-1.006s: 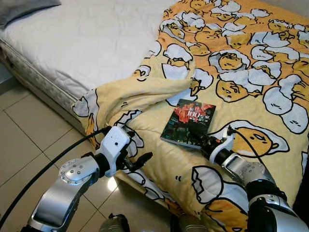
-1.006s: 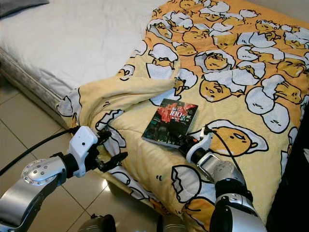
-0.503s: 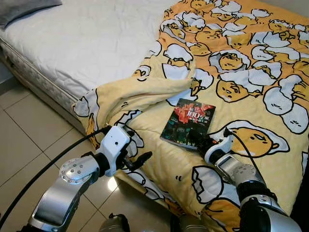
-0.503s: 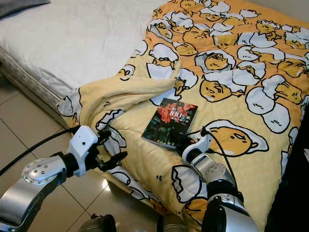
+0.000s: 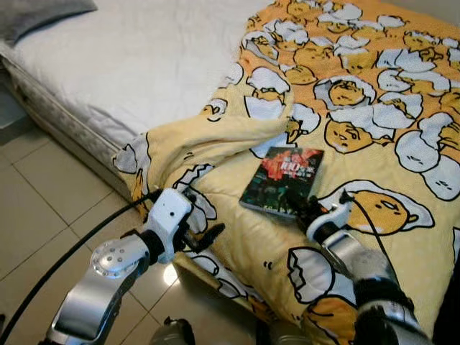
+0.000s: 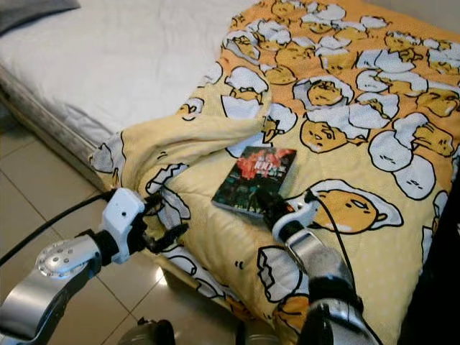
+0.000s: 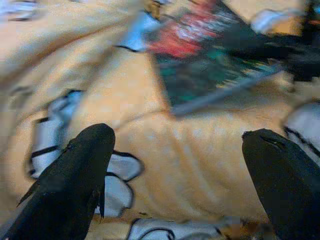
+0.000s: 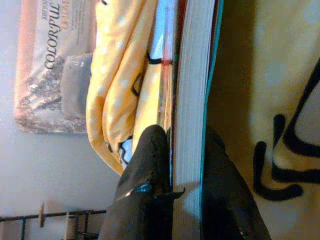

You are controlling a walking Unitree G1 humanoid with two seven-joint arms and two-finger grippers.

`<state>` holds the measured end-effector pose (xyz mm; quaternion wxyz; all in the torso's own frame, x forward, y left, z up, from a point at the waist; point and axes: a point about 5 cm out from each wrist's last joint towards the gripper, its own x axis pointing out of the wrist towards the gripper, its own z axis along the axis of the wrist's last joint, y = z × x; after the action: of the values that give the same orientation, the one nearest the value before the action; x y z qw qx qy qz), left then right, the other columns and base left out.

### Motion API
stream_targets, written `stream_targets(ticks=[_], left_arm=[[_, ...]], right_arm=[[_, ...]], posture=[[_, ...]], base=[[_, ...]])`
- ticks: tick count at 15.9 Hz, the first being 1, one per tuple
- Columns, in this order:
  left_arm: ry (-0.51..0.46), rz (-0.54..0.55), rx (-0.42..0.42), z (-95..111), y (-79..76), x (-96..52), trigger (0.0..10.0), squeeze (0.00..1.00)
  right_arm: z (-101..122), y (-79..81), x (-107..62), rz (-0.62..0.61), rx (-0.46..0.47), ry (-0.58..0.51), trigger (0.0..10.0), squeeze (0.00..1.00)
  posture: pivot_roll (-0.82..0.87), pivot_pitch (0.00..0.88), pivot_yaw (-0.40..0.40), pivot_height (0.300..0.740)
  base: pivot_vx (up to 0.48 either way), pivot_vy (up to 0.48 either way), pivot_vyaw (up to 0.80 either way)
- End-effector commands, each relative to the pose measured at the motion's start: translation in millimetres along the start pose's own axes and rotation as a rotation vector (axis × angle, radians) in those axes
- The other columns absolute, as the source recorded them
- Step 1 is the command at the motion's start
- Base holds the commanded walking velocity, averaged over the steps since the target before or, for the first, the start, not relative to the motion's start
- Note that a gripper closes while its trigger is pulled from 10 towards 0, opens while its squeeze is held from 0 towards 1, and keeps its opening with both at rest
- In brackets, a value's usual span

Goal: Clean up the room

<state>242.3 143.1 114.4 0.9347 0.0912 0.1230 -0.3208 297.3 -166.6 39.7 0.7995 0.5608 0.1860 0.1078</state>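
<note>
Since a second ago, the right claw has slid forward and now pinches the book at its near edge, one finger on each side of the pages. Bed and egg-print blanket surround it, a blanket fold at 10 o'clock. Left claw hangs spread open off the bed edge. Cover reads "100"; smaller writing blurs.

Yellow blanket with white-and-orange egg cartoons; dark green book with red cover art.

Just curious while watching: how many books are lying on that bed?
1. The book lies on the yellow blanket, its near edge pinched in the right hand. Blanket folds could hide others.
</note>
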Motion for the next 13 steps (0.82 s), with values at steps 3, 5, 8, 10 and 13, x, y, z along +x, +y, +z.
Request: stream_targets(ticks=[3,5,8,10,13], left_arm=[[-0.054,0.213,-0.009,6,20.3,-4.9,10.0,1.00],[-0.092,0.273,0.017,12,24.2,-6.3,10.0,1.00],[-0.132,0.334,0.036,22,25.5,-1.0,10.0,1.00],[-0.126,0.332,0.063,23,24.9,4.0,10.0,1.00],[-0.138,0.355,0.065,27,28.0,8.0,10.0,1.00]], right_arm=[[24,38.1,-22.8,0.079,-0.192,-0.131,0.0,0.00],[27,53.2,-33.1,0.065,-0.378,-0.160,4.4,0.00],[23,73.1,-45.8,0.016,-0.536,-0.230,10.0,0.00],[20,74.5,-51.1,-0.037,-0.580,-0.271,10.0,0.00],[12,70.7,-56.0,-0.126,-0.678,-0.280,10.0,0.00]], posture=[[-0.13,0.046,0.010,0.740],[-0.14,0.038,0.024,0.740],[-0.15,0.029,0.034,0.740],[-0.15,0.025,0.038,0.740],[-0.15,0.018,0.043,0.740]], base=[[0.000,0.000,0.00],[0.000,0.000,0.00],[0.000,0.000,-0.15],[0.000,0.180,-0.71],[0.000,0.365,-0.79]])
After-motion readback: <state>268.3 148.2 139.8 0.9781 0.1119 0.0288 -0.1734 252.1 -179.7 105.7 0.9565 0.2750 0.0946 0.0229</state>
